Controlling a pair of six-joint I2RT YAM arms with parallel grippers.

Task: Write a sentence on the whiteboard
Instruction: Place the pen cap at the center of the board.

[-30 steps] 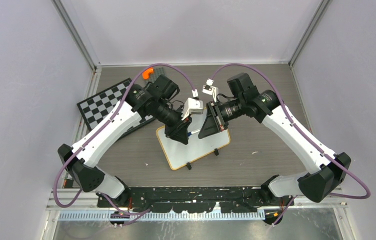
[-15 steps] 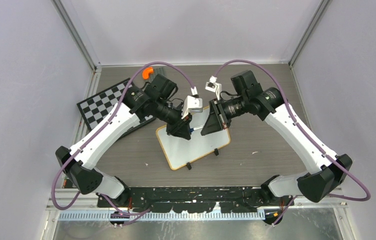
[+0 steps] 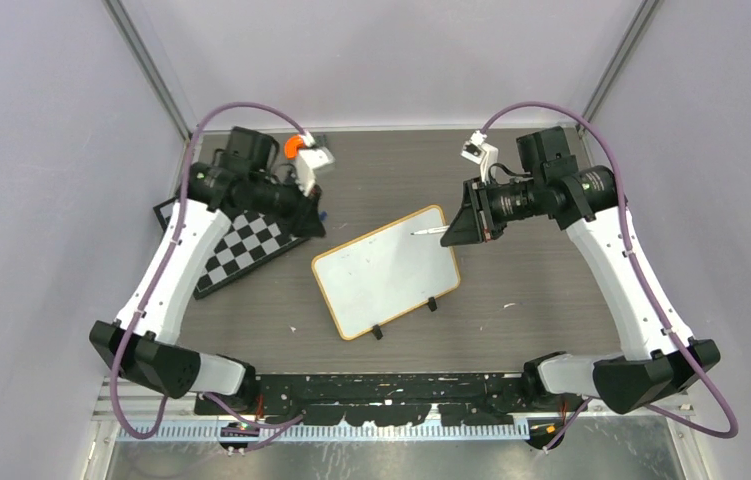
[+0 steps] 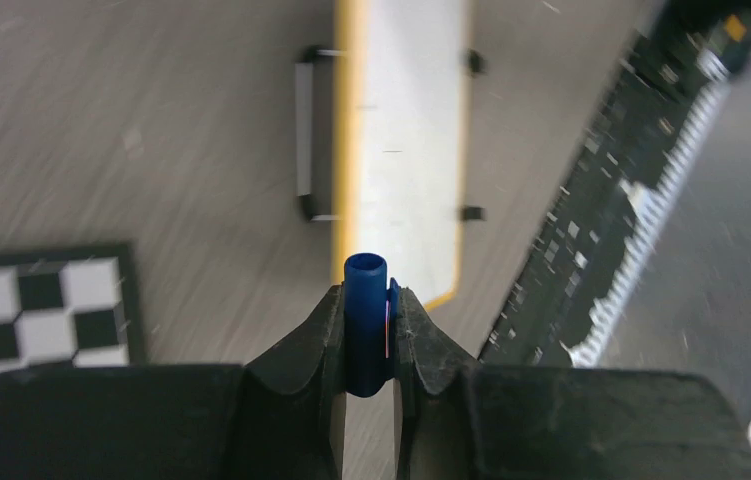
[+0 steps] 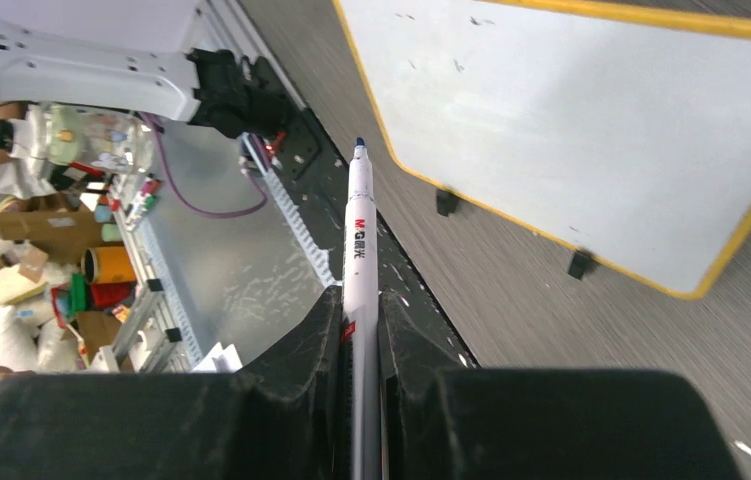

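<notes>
The whiteboard lies flat mid-table, white with a yellow-orange rim and two black feet at its near edge. Its face shows only faint smudges; no blue sentence is visible. My left gripper hangs above the checkered board, left of the whiteboard, shut on a blue marker cap. My right gripper is just off the whiteboard's right corner, shut on a white uncapped marker whose tip points left over the board's far right part. The whiteboard also shows in the left wrist view and the right wrist view.
A black-and-white checkered board lies left of the whiteboard, partly under the left arm. A small orange object sits at the back left. A black rail runs along the table's near edge.
Both grippers were together over the whiteboard's far edge. Now they have pulled apart: the left went back-left with the blue cap, the right went right with the bare-tipped marker.
</notes>
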